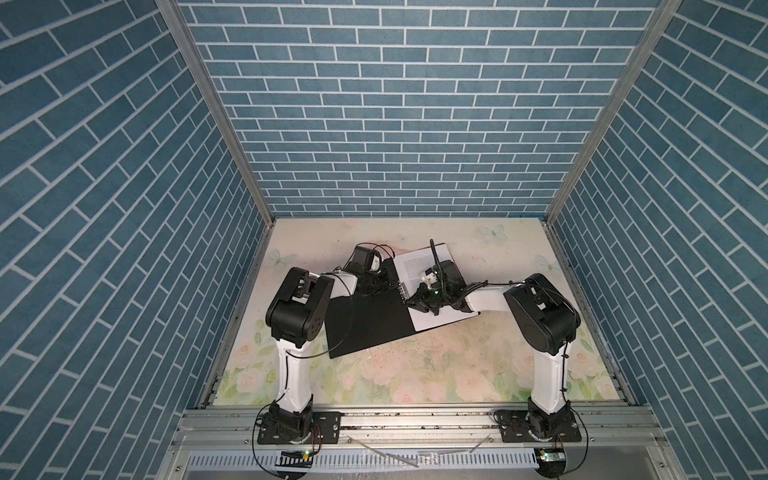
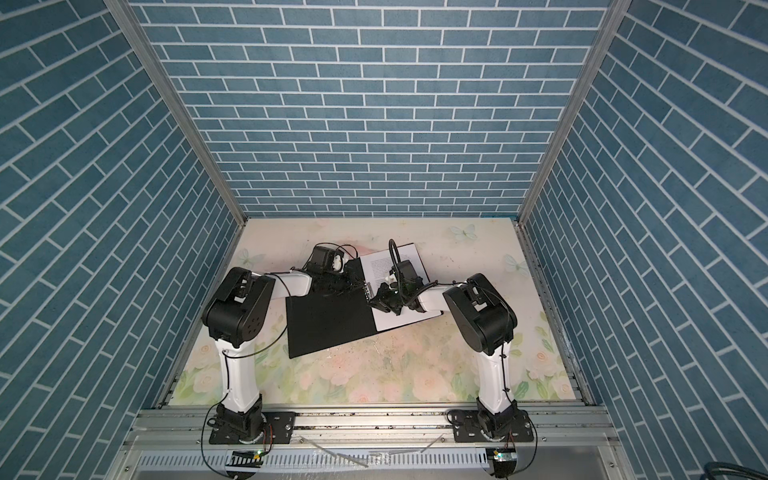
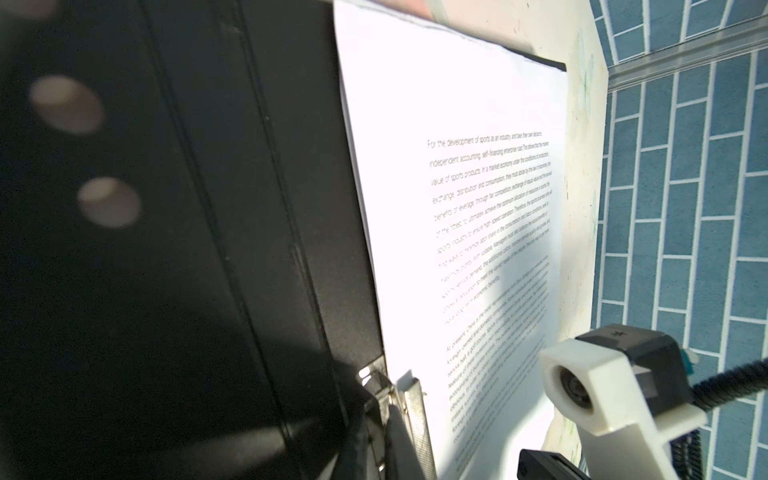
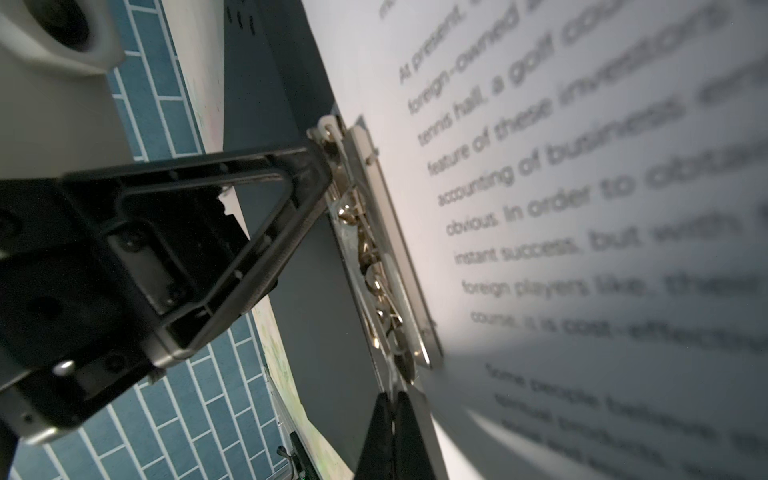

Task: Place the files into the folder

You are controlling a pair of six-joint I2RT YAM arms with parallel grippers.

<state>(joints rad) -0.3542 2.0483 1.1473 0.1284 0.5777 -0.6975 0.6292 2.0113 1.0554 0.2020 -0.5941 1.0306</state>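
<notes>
The left gripper (image 3: 380,409) is nearly closed. Its fingertips sit at one end of the metal clip (image 4: 374,232) that runs along the folder's spine, and it seems to pinch the clip's lever, though the close view is too dark to be sure. The right gripper (image 4: 391,399) is fully closed, with both fingers pressed together. Their tips rest at the clip's other end, right beside the edge of the paper, and nothing can be made out between them.

The files (image 1: 415,266) are a stack of white sheets with a page of black text on top. They lie flat on the right half of the folder (image 1: 365,324), with one long edge against the clip. The folder lies open on the floral surface (image 1: 415,374), its matte black inside facing up and its left half bare.

The task looks mostly done: the sheets are in place, and no loose paper shows elsewhere. What likely remains is clamping the clip down on the stack and perhaps closing the cover.
</notes>
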